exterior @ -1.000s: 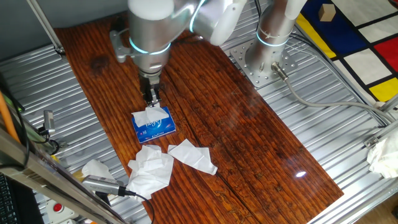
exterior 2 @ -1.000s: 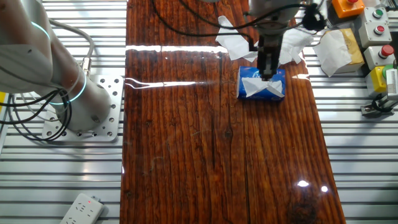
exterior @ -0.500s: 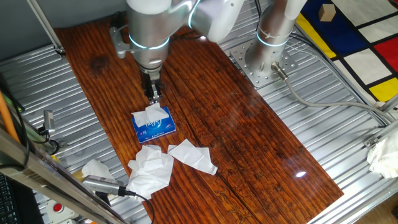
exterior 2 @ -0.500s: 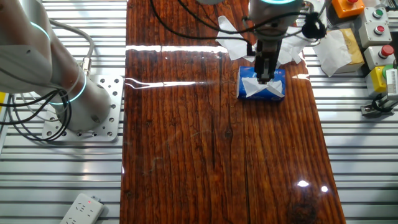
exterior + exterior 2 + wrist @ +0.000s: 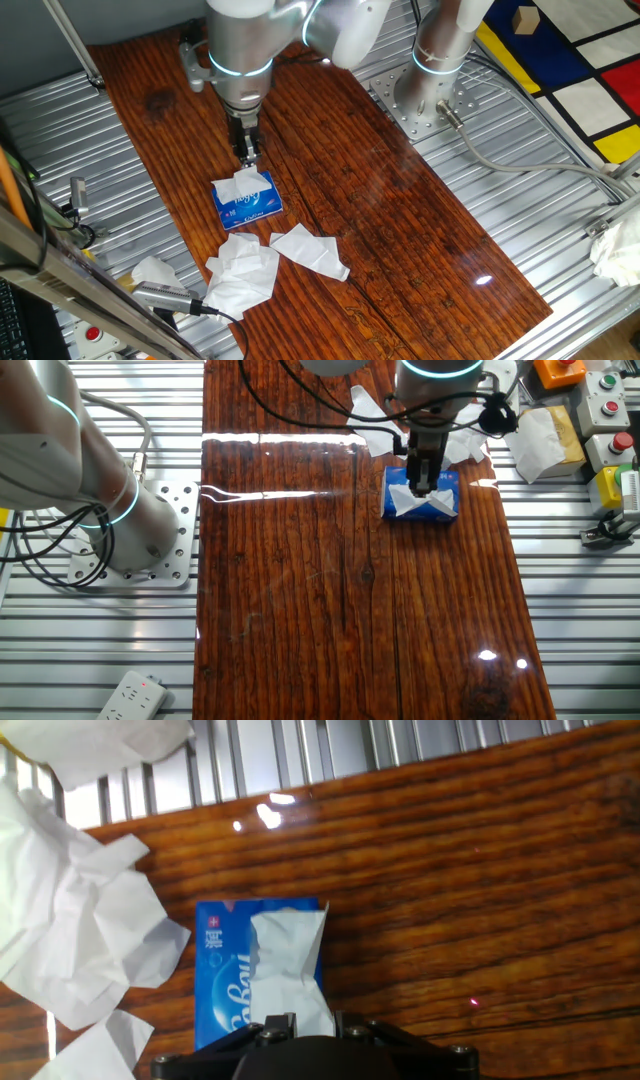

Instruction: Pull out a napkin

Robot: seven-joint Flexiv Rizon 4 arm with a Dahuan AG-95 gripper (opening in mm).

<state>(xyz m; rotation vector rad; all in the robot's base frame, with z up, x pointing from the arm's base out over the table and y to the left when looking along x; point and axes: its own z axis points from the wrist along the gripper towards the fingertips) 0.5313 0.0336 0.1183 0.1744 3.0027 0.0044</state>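
A small blue tissue pack lies on the wooden board. A white napkin sticks up out of its slot. My gripper stands straight above the pack, its tips at the napkin's top. In the hand view the napkin runs from the pack up between the two fingers of my gripper, which pinch its end. In the other fixed view the gripper is over the pack and napkin.
Several loose crumpled tissues lie on the board just in front of the pack; they also show in the hand view at left. A control box with buttons and more tissue sit beside the board. The arm's base stands at the right.
The gripper has stayed at about the same height above the pack, the napkin's top still at its tips. The pack has stayed in place.
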